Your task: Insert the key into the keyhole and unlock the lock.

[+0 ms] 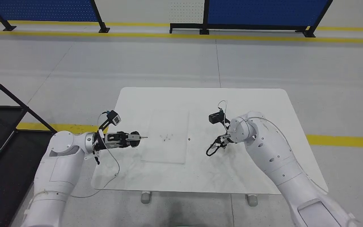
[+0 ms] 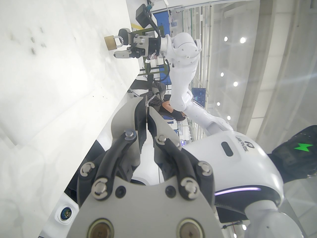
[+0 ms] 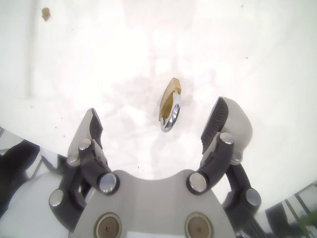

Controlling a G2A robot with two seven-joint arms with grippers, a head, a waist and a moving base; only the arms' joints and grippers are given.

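A brass padlock (image 3: 169,96) with a silver shackle (image 3: 171,121) rests on the white table (image 1: 255,108). My right gripper (image 3: 156,122) hovers open over it, shackle end nearest, both pads apart from the lock. The left wrist view shows the padlock (image 2: 110,42) far off, with its shackle between the right gripper's (image 2: 121,43) spread fingers. My left gripper (image 1: 133,138) sits at the table's left side, pointing toward the right arm, and is shut on the key (image 1: 144,137), whose thin blade sticks out past the fingertips. Seen from the left wrist, that gripper (image 2: 147,110) has its pads pressed together on a thin metal strip.
A thin white mat (image 1: 164,136) lies mid-table between the two arms, with small dark specks (image 1: 167,137) on it. A small brown mark (image 3: 45,13) is on the table beyond the lock. A black frame (image 1: 11,113) stands off the table's left edge.
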